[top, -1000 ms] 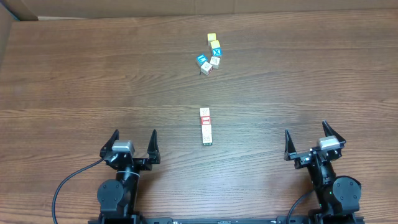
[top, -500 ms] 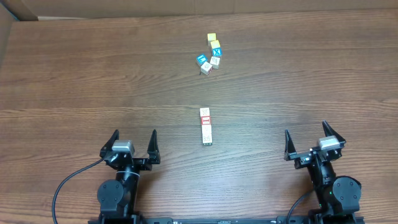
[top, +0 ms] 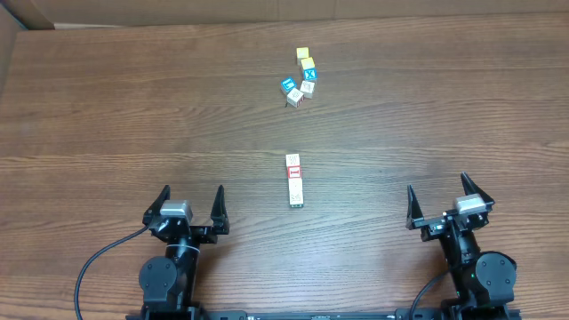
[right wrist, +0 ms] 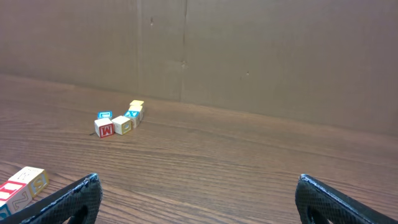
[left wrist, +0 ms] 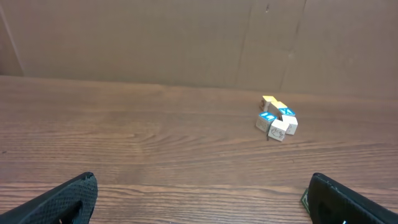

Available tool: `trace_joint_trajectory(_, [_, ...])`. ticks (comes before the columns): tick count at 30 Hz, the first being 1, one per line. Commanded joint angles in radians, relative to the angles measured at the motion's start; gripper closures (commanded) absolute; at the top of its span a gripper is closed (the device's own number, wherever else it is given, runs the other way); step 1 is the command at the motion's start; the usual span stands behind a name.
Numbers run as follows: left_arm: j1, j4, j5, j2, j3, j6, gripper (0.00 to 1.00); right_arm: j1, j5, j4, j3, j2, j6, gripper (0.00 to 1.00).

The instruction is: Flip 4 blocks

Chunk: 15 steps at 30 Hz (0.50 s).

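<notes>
We note wood bench [top: 133, 116], bare brown wall behind it. Left gripper [top: 192, 192] and right gripper [top: 436, 190] at near edge, well apart, jaws spread wide, gripping nothing. Row of blocks [top: 294, 180], red-marked, end to end, mid-bench. Cluster of cubes [top: 302, 78] farther back, yellow and blue faces; red M cube [right wrist: 106, 129] among them.

The overhead camera is looking straight down on the table [top: 116, 116]. Both wrist cameras are sitting low, facing the cardboard wall [left wrist: 124, 37], sharing the far cube cluster [right wrist: 121, 119]; the right one is also catching the nearer blocks [right wrist: 22, 185].
</notes>
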Motion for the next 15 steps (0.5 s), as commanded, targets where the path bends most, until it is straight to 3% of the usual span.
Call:
trace_joint_trajectory(1, [0.008,-0.002,-0.004,-0.01,-0.003,0.019,0.0,-0.005,0.005,0.004,-0.011,-0.008,-0.004,0.0])
trace_joint_trajectory(15, [0.008,-0.002,-0.004,-0.01,-0.003,0.019,0.01,-0.005,0.005,0.004,-0.011,-0.008,-0.004,0.0])
